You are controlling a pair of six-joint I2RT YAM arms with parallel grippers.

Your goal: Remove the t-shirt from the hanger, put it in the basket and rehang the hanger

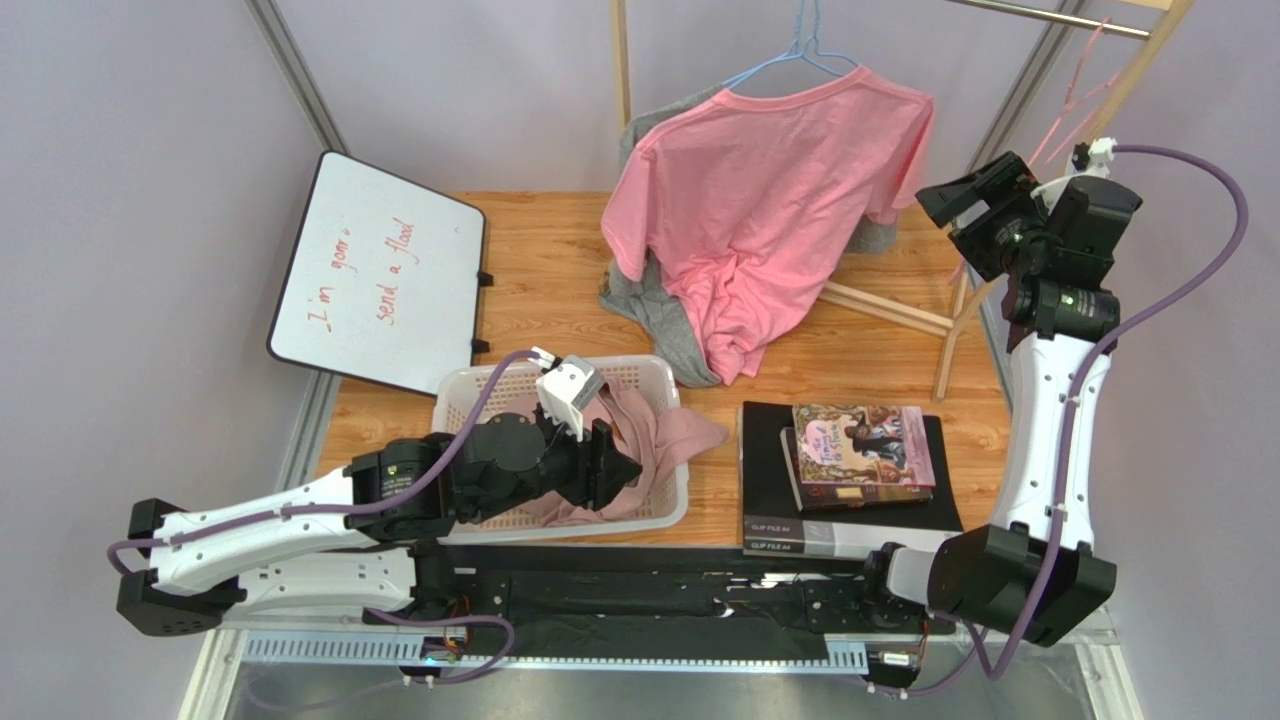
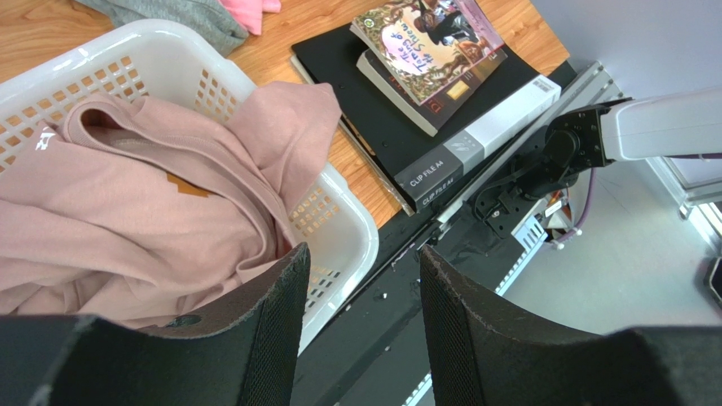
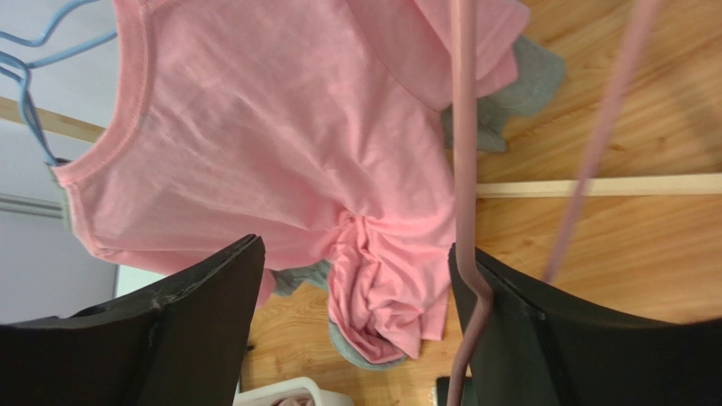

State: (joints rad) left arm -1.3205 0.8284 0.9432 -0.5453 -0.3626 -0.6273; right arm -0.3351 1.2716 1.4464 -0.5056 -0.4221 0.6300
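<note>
Pink t-shirt point(image 1: 766, 195) hangs on a blue hanger point(image 1: 796, 63) at the back of the desk point(image 1: 526, 240). Its hem is bunched, and a grey garment point(image 1: 661, 323) shows behind and below it. Right fingers point(image 1: 969, 198) are raised beside the shirt's sleeve on the robot's right, apart from the cloth, spread wide and holding nothing. In the wrist view a pink hanger wire point(image 3: 462, 169) crosses in front of one finger; contact cannot be told. Left fingers point(image 1: 613, 465) are held high over the near right corner of the white basket point(image 1: 661, 393), parted, nothing between them. A dusty-pink garment point(image 1: 669, 435) is heaped in the basket, spilling over its right rim. Just right of the basket, a book point(image 1: 864, 450) lies on a black clip file point(image 1: 842, 518). Whiteboard point(image 1: 383, 278) at back left.
</note>
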